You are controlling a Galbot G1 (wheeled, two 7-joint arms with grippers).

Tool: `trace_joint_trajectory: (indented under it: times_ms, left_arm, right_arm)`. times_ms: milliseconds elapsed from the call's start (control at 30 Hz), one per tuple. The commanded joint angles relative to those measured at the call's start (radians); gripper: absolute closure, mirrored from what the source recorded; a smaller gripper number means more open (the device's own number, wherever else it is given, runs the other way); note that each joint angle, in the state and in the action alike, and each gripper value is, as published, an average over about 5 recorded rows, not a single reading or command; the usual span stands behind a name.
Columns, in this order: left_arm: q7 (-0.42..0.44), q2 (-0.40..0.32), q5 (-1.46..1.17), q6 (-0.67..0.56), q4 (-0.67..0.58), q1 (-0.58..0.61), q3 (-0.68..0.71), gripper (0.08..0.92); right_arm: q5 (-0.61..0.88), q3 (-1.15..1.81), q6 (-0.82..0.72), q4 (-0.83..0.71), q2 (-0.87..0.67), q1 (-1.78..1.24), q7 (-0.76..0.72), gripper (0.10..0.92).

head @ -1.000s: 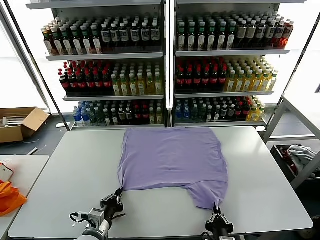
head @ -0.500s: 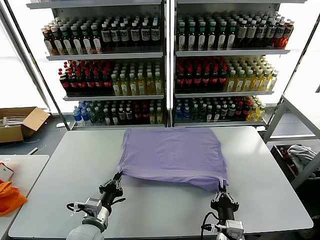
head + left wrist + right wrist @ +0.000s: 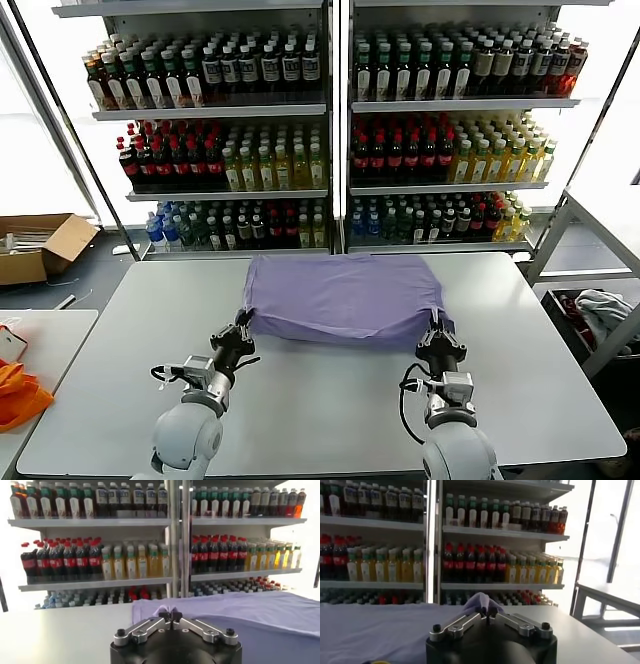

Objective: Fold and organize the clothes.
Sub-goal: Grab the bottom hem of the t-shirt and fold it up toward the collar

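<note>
The lavender T-shirt (image 3: pixel 343 297) lies on the far half of the white desk (image 3: pixel 330 400), its near edge lifted and doubled toward the shelves. I have both near corners pinched: my left hand (image 3: pixel 240 333) is closed on the corner at its side, and my right hand (image 3: pixel 438 338) is closed on the opposite one. In my left wrist view the fingers (image 3: pixel 170 616) meet on a small tuft of purple cloth; in my right wrist view a bigger bunch of fabric (image 3: pixel 481 603) bulges above the closed fingers (image 3: pixel 485 617). To do this fold well, I judge I should carry both corners forward at the same height and pace, keep the edge between them taut, and lay it square on the far hem before letting go. The right corner looks more bunched, so it may drop crooked. I cannot see the layer underneath, the far hem, the sleeves, or any print. Beyond the desk stand the bottle shelves (image 3: pixel 330 130); an orange cloth (image 3: pixel 18 392) is cut off at the left, and a grey-white bundle (image 3: pixel 603 312) sits low to the right.
</note>
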Motion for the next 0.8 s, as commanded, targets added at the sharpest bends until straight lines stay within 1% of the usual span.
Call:
trace_joint_trajectory:
  times_ms: [33, 233, 333, 433, 500, 567, 667, 800]
  left_arm:
    - [-0.013, -0.005, -0.003, -0.017, 0.226, -0.185, 0.025, 0.915]
    - [-0.016, -0.005, 0.0, -0.007, 0.283, -0.21, 0.042, 0.915]
    - [-0.006, -0.006, 0.011, 0.005, 0.302, -0.221, 0.053, 0.915]
    - [-0.005, -0.01, 0.018, 0.021, 0.308, -0.226, 0.059, 0.912]
    - [-0.008, -0.012, 0.019, 0.031, 0.306, -0.226, 0.061, 0.897]
    - [-0.011, -0.012, 0.017, 0.039, 0.298, -0.224, 0.062, 0.858]
    - [-0.017, -0.009, 0.013, 0.048, 0.28, -0.219, 0.061, 0.774]
    - [-0.034, -0.005, 0.013, 0.059, 0.255, -0.206, 0.053, 0.662]
  right_arm:
    - [0.027, -0.005, -0.032, -0.185, -0.001, 0.18, -0.016, 0.917]
    - [0.023, -0.012, -0.044, -0.26, 0.02, 0.207, -0.03, 0.917]
    - [0.009, -0.01, -0.082, -0.273, 0.025, 0.203, -0.054, 0.9]
    - [0.004, -0.008, -0.133, -0.273, 0.03, 0.194, -0.08, 0.837]
    - [0.025, -0.005, -0.138, -0.272, 0.039, 0.191, -0.079, 0.786]
    - [0.076, 0.0, -0.127, -0.267, 0.055, 0.193, -0.051, 0.734]
    - [0.161, 0.004, -0.107, -0.247, 0.079, 0.2, 0.0, 0.647]
    - [0.197, -0.003, -0.076, -0.208, 0.098, 0.206, 0.052, 0.535]
